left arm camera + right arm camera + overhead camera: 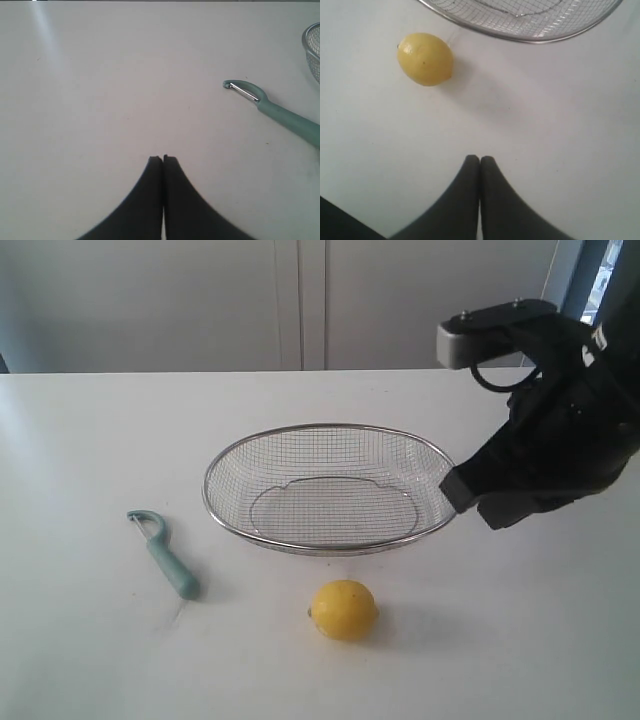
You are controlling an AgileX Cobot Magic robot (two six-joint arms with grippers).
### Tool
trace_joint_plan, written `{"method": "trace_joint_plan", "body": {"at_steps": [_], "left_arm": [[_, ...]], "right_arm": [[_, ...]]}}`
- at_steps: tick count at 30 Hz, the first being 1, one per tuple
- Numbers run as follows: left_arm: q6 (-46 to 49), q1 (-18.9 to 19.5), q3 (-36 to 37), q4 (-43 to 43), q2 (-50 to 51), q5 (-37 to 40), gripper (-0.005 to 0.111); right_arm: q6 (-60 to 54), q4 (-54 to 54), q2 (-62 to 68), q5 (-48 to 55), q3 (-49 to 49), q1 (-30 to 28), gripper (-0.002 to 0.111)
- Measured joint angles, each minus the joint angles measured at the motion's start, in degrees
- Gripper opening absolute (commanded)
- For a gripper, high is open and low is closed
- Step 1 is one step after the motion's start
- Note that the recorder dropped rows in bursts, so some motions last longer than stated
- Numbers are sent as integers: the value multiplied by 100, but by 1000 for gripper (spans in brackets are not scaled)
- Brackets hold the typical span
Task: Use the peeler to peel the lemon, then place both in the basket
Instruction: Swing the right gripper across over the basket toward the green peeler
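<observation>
Object positions: the lemon (344, 609) lay on the white table (80, 440) at the near side, just in front of the basket (325, 548) and apart from its rim; the peeler (165, 555) lay flat to the left of the basket, hooked blade head toward the far left, handle end toward the near right; the basket stood at the centre with nothing in it.

Gripper states: the left gripper (163, 159) hung over bare table with its jaws pressed together, holding nothing, the peeler off to its side; the right gripper (480, 159) was likewise closed and unloaded, the lemon near it but untouched.

Handling, as judged: the lemon was probably firm, moderately weighty and smooth-skinned; being oval, it could roll or squirt out of a pinch, so hold should be taken across its short middle, clear of the nubby tip. The peeler looked light and stiff; lying low on the table, it offered little height to grasp, so the jaws should close across the mid-handle, away from the metal blade.

Count: one lemon; one peeler; one basket; two grippers.
</observation>
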Motion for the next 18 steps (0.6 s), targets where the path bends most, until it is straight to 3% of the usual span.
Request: {"method": "trace_joint_plan", "body": {"at_steps": [10, 18], "left_arm": [[0, 0, 0, 0, 0, 0, 0], [0, 0, 0, 0, 0, 0, 0]], "right_arm": [[37, 0, 615, 291, -777, 55, 0], [46, 0, 1072, 291, -1029, 567, 0]]}}
